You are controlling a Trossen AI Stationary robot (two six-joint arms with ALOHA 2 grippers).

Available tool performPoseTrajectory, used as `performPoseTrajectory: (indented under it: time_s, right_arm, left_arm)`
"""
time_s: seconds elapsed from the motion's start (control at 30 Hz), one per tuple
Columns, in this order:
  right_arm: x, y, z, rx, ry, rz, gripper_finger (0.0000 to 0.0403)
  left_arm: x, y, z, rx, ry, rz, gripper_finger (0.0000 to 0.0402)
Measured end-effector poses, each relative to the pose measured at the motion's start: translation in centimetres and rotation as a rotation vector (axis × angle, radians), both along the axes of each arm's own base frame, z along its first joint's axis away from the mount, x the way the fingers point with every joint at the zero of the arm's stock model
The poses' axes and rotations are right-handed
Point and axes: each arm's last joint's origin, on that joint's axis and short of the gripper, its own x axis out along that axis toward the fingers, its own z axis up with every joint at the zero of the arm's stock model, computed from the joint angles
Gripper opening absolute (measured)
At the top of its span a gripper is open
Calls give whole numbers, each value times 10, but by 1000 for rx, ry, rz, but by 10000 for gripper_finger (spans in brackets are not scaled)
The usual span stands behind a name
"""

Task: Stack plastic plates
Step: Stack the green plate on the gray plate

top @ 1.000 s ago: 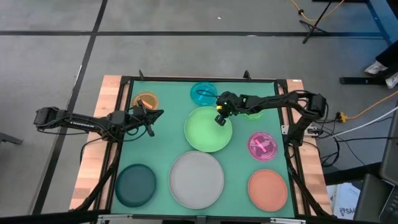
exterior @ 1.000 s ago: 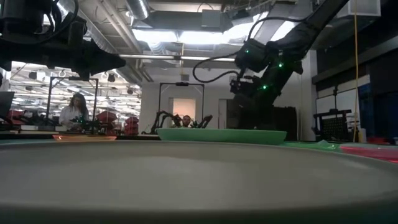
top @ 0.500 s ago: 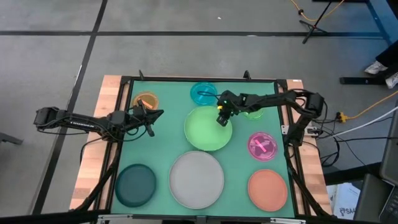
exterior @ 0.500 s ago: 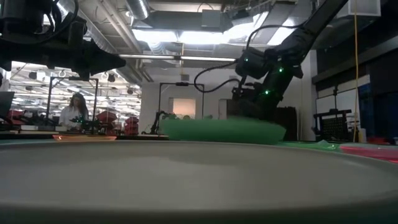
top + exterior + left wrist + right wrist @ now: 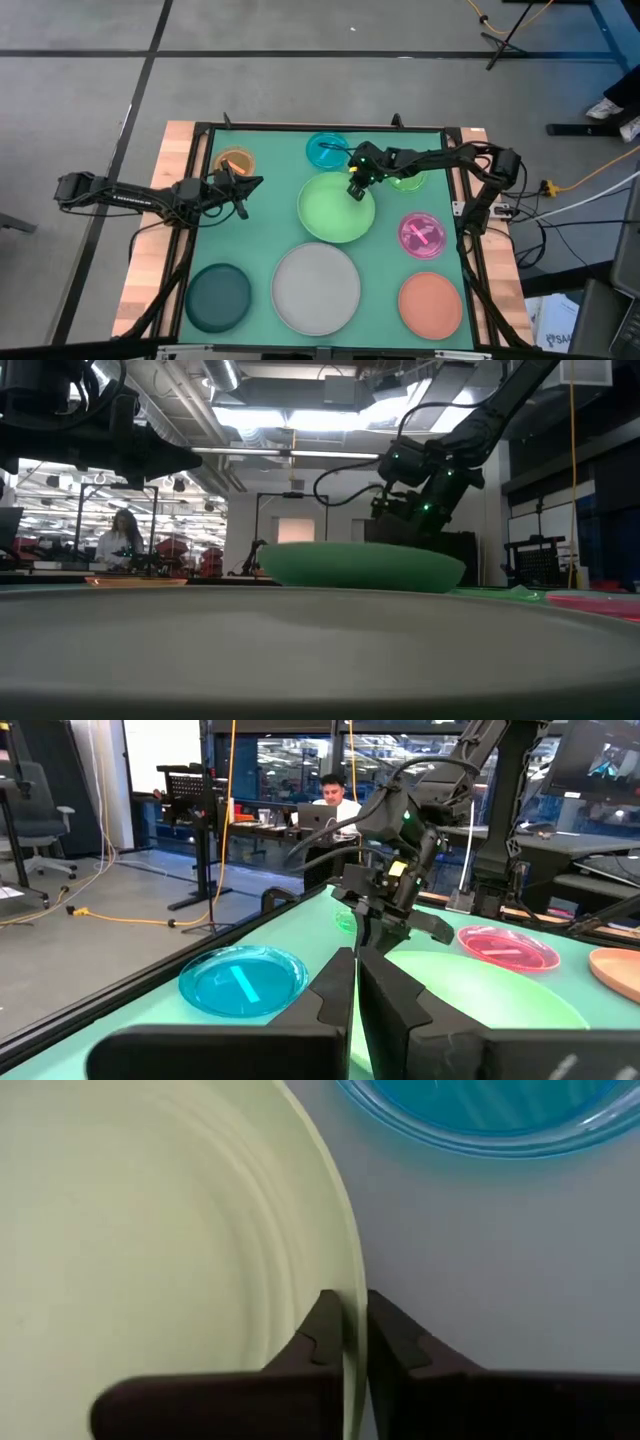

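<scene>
Green matting covers the table. At its far middle, the right gripper pinches the rim of the large light green plate, beside the cyan plate. Left gripper hovers closed near the orange plate.

light green plate, cyan plate, pink plate

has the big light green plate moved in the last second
Yes. In the low view the light green plate now sits tilted, its near rim raised against the room behind, pinched by the right gripper. From above it stays beside the cyan plate.
</scene>
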Motion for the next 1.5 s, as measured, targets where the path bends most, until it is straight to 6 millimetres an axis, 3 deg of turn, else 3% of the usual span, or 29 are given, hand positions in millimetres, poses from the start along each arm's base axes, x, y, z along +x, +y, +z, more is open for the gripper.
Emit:
performPoseTrajectory:
  time_s: [0.43,0.97,1.37,1.5]
  right_arm:
    - [-7,3,25,-30,-54,8,0]
    - [-19,-20,40,82,-149,-2,1]
    - [-21,-15,54,149,-226,70,1]
    - [-14,-1,55,167,-239,120,1]
  left_arm:
    - [-1,1,5,36,-34,35,11]
    - [0,0,6,34,-52,2,11]
    - [0,0,7,33,-53,0,11]
    - [0,0,6,33,-46,-1,11]
